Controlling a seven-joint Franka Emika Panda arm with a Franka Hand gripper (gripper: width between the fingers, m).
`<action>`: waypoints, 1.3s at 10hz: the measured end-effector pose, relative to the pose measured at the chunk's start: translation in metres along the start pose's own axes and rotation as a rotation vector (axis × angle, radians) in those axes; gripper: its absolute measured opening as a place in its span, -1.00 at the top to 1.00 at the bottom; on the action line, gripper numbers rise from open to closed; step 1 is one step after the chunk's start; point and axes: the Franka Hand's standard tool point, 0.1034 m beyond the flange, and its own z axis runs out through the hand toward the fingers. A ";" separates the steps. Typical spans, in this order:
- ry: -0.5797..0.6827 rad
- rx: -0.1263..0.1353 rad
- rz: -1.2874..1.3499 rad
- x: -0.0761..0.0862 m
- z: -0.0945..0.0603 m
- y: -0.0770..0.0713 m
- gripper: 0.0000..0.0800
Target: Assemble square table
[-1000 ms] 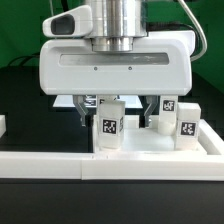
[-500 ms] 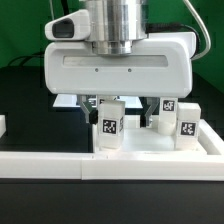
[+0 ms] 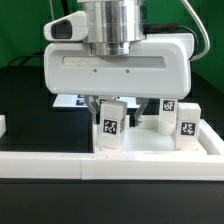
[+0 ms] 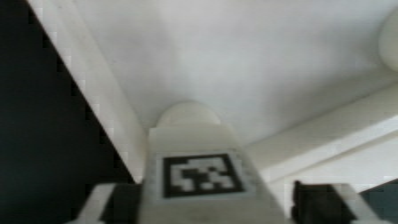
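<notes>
I have the gripper (image 3: pixel 113 103) lowered over a white tagged leg (image 3: pixel 108 128) that stands upright directly beneath the hand body. In the exterior view the fingers (image 3: pixel 97 104) reach down on either side of the leg's top, and the wrist view looks straight down the leg (image 4: pixel 203 160) with a dark finger pad at each side of its tag. The jaws stand partly drawn in around the leg, but I cannot tell from either view whether the pads actually press on it, so I do not record the leg as grasped.

Two more legs (image 3: pixel 177 122) stand upright just beside the gripper, on the exterior view's right. All three sit near the long white rail (image 3: pixel 120 160) that runs across below the gripper on the camera's side; I judge the rail serves as a stop that keeps loose parts lined up and within reach.

The wrist view shows a broad white surface with raised edges (image 4: pixel 267 70) behind the leg. This is the square tabletop (image 4: pixel 267 70). A printed tag sheet (image 3: pixel 70 101) lies flat on the dark table (image 3: pixel 20 90) behind the gripper.

I judge the step in hand to be screwing this leg into the tabletop. A centred, upright hold matters, because the leg must turn squarely in its corner of the tabletop.
</notes>
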 end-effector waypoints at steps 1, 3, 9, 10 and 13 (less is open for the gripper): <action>-0.001 0.000 0.080 0.000 0.000 0.000 0.29; -0.001 0.001 0.216 0.000 0.000 0.000 0.29; 0.005 -0.008 0.910 0.002 0.000 0.004 0.29; 0.007 -0.008 1.091 0.001 0.000 0.003 0.29; 0.008 0.022 1.434 -0.001 0.002 -0.009 0.29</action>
